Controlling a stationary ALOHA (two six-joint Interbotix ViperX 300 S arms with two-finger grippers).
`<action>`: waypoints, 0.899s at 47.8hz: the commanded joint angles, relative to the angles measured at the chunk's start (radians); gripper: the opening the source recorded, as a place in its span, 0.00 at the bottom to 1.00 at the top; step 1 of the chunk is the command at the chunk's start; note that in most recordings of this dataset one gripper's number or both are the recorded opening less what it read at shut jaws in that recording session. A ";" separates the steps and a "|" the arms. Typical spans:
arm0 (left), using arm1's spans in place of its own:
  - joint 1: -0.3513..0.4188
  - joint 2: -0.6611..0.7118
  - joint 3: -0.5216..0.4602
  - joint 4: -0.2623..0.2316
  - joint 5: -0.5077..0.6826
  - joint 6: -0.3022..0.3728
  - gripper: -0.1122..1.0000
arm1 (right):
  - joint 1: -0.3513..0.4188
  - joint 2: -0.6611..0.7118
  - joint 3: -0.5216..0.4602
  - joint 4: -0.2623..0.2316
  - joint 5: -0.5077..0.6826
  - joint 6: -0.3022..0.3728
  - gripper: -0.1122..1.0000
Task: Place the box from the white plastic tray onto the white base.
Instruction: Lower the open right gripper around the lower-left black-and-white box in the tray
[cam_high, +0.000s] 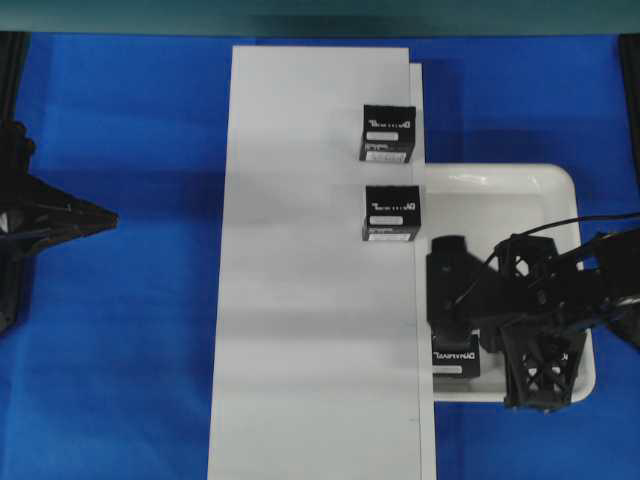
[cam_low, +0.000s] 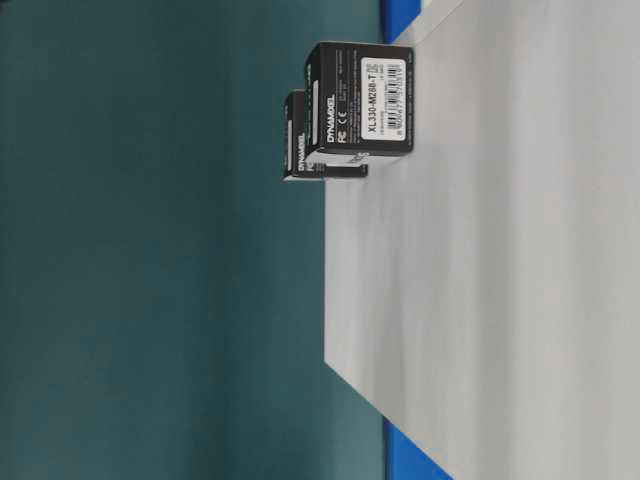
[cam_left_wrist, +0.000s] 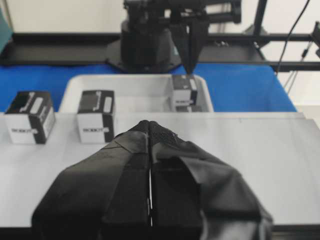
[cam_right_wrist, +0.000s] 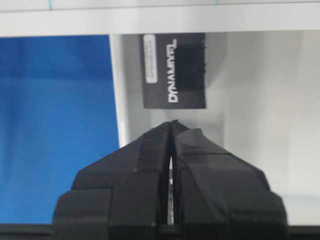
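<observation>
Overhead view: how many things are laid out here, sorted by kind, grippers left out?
Black boxes: 4 (two on the white base, two in the tray)
White base: 1
White plastic tray: 1
Total: 6

Small black cuboid box (cam_high: 455, 357) w/ white logo lettering on top sits upright in the shallow glossy white plastic tray (cam_high: 560, 185), at its near-left corner, partly hidden in overhead view. Tray has rounded corners, raised rim, lies just right of the long flat matte white board (cam_high: 310, 300), on blue surface.
</observation>
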 joint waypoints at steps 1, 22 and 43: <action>0.000 0.005 -0.026 0.003 -0.005 -0.002 0.05 | 0.012 0.029 -0.003 -0.009 -0.008 -0.009 0.10; 0.000 0.005 -0.026 0.003 -0.005 -0.002 0.05 | 0.015 0.069 0.054 -0.009 -0.152 0.009 0.64; -0.002 0.008 -0.026 0.002 -0.006 -0.003 0.05 | 0.008 0.167 0.060 -0.009 -0.229 0.011 1.00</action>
